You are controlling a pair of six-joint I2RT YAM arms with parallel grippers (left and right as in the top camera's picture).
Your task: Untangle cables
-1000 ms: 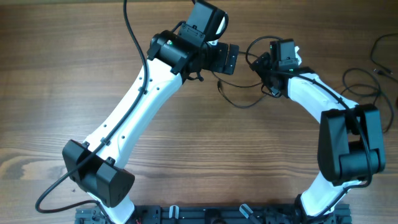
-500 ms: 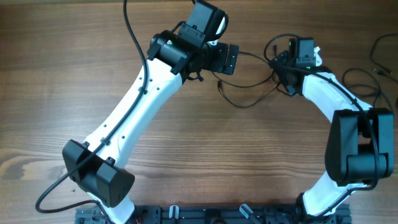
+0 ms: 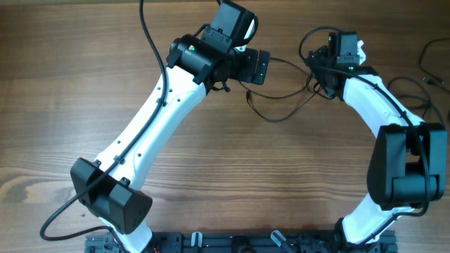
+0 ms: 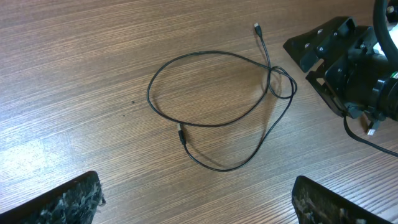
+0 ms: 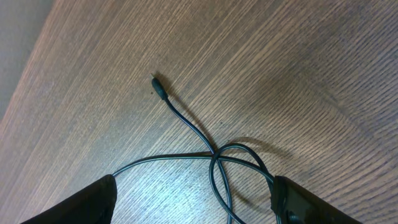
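Lying looped between right gripper (image 5: 196, 190) fingers, cable (image 5: 186, 120) (jaws wide).

Swings the right tool (image 5: 196, 202) outward toward the far side, leaving the cable (image 4: 211, 53) lying still on the table.

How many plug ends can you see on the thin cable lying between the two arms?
2. One plug end lies past where the cable crosses itself; the other plug end lies against the big loop's near side. None looks hidden.
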